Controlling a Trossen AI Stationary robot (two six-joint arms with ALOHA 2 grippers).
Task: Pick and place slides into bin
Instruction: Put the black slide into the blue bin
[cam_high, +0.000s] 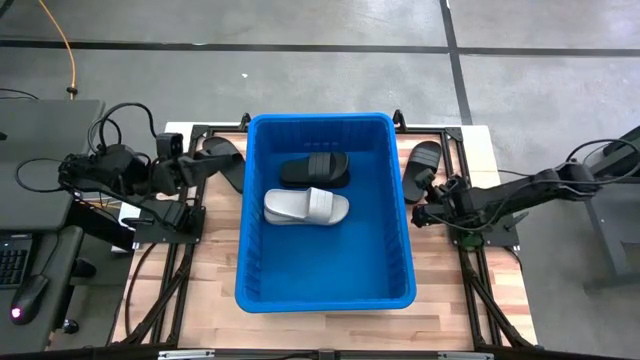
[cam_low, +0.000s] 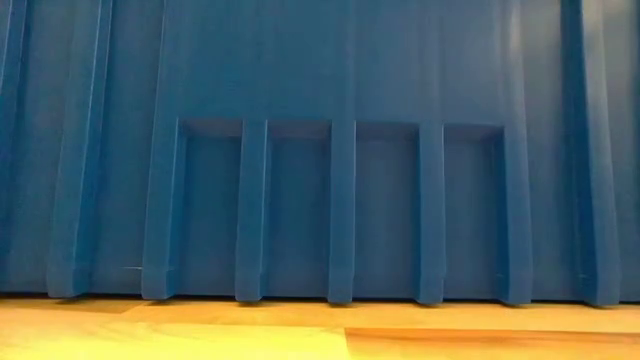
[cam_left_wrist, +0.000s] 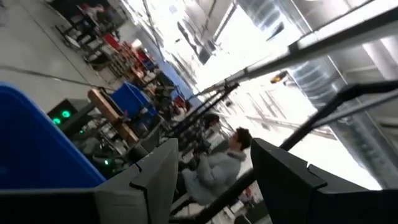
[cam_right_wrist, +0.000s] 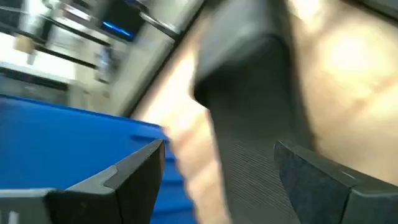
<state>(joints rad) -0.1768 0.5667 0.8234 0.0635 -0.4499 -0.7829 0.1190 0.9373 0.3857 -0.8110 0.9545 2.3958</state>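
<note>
The blue bin (cam_high: 400, 215) stands mid-table and fills the low view (cam_low: 340, 90). Inside it lie a black slide (cam_high: 313, 168) and a light grey slide (cam_high: 307, 206), flat on the bin's floor. Another black slide (cam_high: 224, 158) lies on the table left of the bin, beside my left gripper (cam_high: 205, 166), which is open and empty (cam_left_wrist: 214, 149) and points up into the room. A further black slide (cam_high: 424, 158) lies right of the bin. My right gripper (cam_high: 420, 203) is open at its near end, and the slide (cam_right_wrist: 249, 118) runs between the fingers. My right gripper has its open fingers (cam_right_wrist: 140, 171) on either side of the near end (cam_right_wrist: 249, 186) of the black slide right of the bin, which lies on the wooden table. Whether the fingers touch it I cannot tell.
The bin's right wall (cam_right_wrist: 62, 143) stands close beside my right gripper, and its left wall (cam_left_wrist: 31, 143) is beside my left gripper. Black frame rails (cam_high: 165, 290) run along both sides of the wooden table. A person (cam_left_wrist: 217, 165) is in the room beyond.
</note>
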